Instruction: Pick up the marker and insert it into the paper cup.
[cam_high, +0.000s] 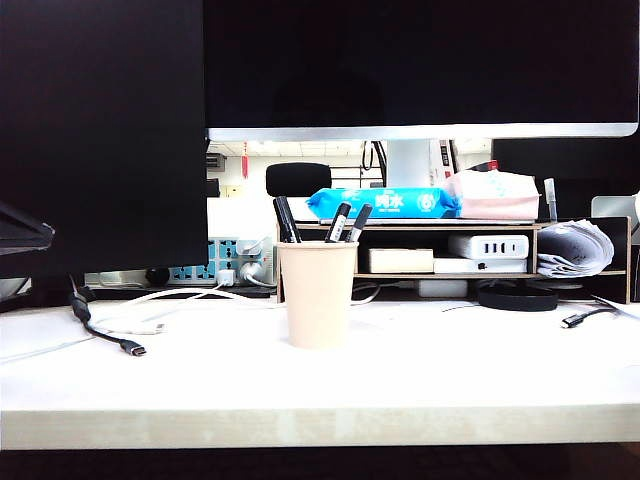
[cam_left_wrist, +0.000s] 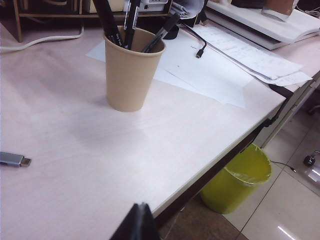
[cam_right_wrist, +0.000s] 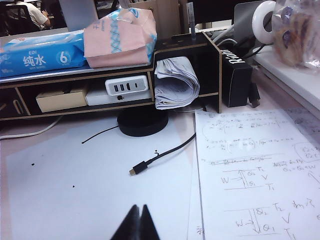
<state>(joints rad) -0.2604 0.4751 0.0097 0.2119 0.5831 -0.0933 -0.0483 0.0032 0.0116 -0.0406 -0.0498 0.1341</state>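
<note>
1. In the exterior view the paper cup (cam_high: 319, 292) stands upright at the middle of the frame on the pale table (cam_high: 420, 385), rim up, its base on the tabletop.
2. Four dark pens stick out of the cup. The two at the left of its rim (cam_high: 286, 219) are all black and lean up and to the left; the two at the right have light grey bands (cam_high: 349, 221) and lean up and to the right.
3. The marker is one of the two all-black pens, but which one cannot be told; both have their long axis near vertical, lower end inside the cup, upper end tilted toward the upper left of the frame.
4. In the left wrist view the cup (cam_left_wrist: 129, 70) sits in the upper left part of the frame, with the pens rising past the top edge.
5. The left gripper (cam_left_wrist: 138, 223) shows only as a dark tip at the bottom centre of that view, over the table's near edge, well apart from the cup; its fingers are pressed together with nothing between them.
6. The right gripper (cam_right_wrist: 136, 224) is at the bottom centre of its view, over white paper (cam_right_wrist: 80, 195), fingers closed on nothing.
7. A black cable (cam_right_wrist: 162, 152) lies ahead of it, below a wooden shelf (cam_right_wrist: 125, 75).
8. A yellow bin (cam_left_wrist: 236, 181) stands on the floor beside the table.
</note>
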